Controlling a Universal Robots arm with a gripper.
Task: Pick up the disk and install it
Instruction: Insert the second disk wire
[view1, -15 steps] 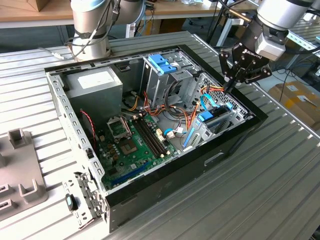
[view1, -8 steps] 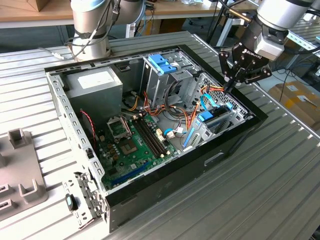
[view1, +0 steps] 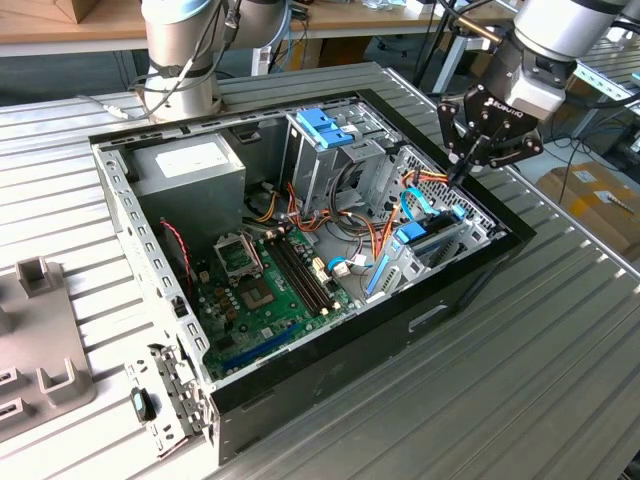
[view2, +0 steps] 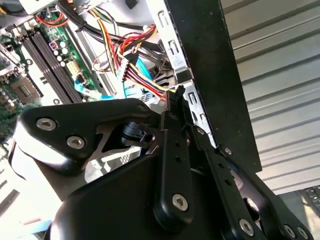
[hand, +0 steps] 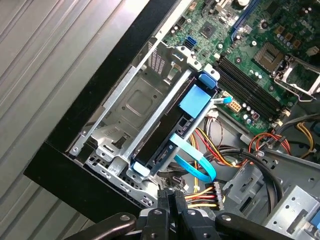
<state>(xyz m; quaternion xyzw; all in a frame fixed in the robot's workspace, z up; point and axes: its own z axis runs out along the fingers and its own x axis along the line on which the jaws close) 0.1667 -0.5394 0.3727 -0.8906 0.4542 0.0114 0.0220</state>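
Observation:
The disk (hand: 162, 135) stands on edge in the metal bay at the front corner of the open computer case (view1: 470, 275), with a light-blue label and light-blue rail ends showing. In the exterior view the disk (view1: 425, 243) sits low in that corner, with a blue ribbon cable looping by it. My gripper (view1: 462, 178) hangs just above the case's front wall, over the bay and a little apart from the disk. Its fingers are shut on some coloured power wires. In both wrist views the closed fingertips (hand: 172, 199) (view2: 176, 97) hold a bundle of coloured power wires.
Inside the case are a green motherboard (view1: 265, 290), a grey power supply box (view1: 190, 165) and a metal drive cage with a blue latch (view1: 325, 125). A second arm's base (view1: 180, 60) stands behind the case. A grey fixture (view1: 40, 340) lies on the slatted table at the exterior view's left.

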